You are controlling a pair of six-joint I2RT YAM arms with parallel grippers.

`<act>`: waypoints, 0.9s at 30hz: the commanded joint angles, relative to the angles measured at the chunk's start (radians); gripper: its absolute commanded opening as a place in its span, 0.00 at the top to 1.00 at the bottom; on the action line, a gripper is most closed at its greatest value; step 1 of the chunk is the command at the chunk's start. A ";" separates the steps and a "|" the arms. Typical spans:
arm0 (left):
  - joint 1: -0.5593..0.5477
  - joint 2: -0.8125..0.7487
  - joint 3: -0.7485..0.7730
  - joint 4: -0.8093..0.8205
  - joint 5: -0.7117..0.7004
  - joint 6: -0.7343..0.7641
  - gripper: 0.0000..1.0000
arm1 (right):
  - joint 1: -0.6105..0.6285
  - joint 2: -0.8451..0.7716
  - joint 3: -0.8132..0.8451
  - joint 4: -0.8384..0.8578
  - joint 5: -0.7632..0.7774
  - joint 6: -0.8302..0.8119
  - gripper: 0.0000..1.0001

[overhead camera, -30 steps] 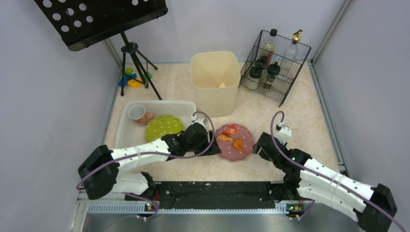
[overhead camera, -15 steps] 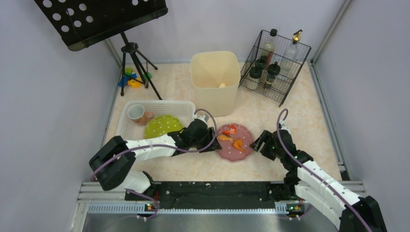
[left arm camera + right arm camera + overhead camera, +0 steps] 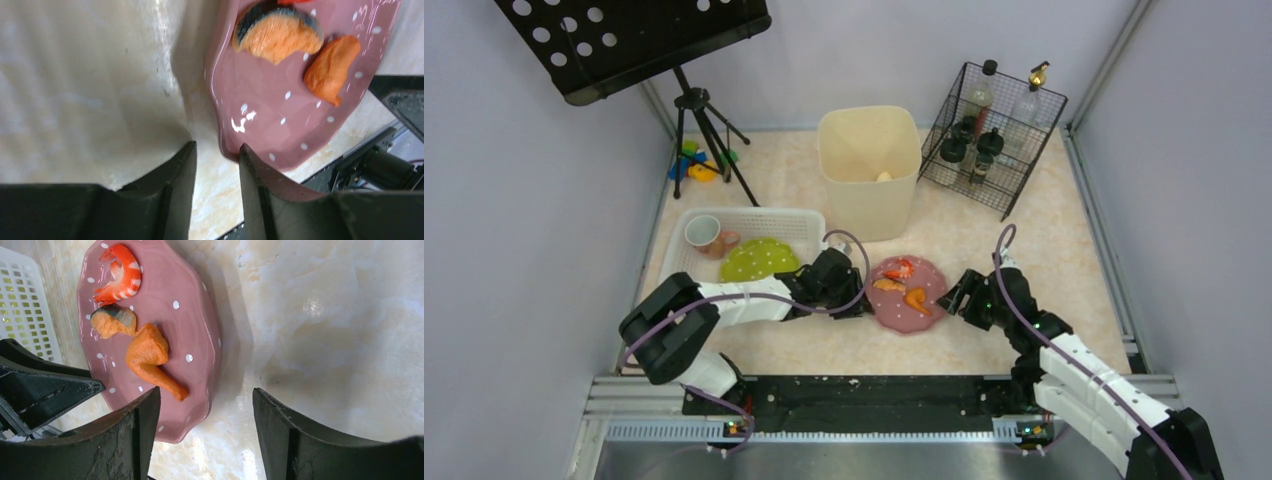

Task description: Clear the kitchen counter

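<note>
My left gripper (image 3: 217,150) has narrowed around the pink plate (image 3: 280,115)'s rim, a gap still showing. My right gripper (image 3: 206,392), now closer, gapes open. I judge lifting it off the tabletop (image 3: 75,100) comes next.

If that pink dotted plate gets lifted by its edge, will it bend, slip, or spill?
It looks like glazed ceramic, so the pink plate probably stays stiff, though it might chip if dropped. Its glossy shine suggests a slippery rim. The shrimp and orange pieces lie loose, so tilting would likely slide them off.
</note>
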 commanded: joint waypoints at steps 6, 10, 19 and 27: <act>0.022 0.118 0.007 -0.033 -0.020 -0.018 0.82 | -0.009 -0.027 -0.024 0.033 -0.009 -0.008 0.33; 0.021 0.118 -0.008 -0.023 -0.023 -0.027 1.00 | -0.009 -0.015 -0.048 0.070 -0.032 0.005 0.33; 0.022 0.096 -0.066 0.002 -0.043 -0.037 1.00 | -0.010 -0.038 -0.113 0.112 -0.084 0.057 0.33; 0.026 0.140 -0.115 0.108 -0.011 -0.054 1.00 | -0.010 -0.089 -0.201 0.167 -0.086 0.126 0.33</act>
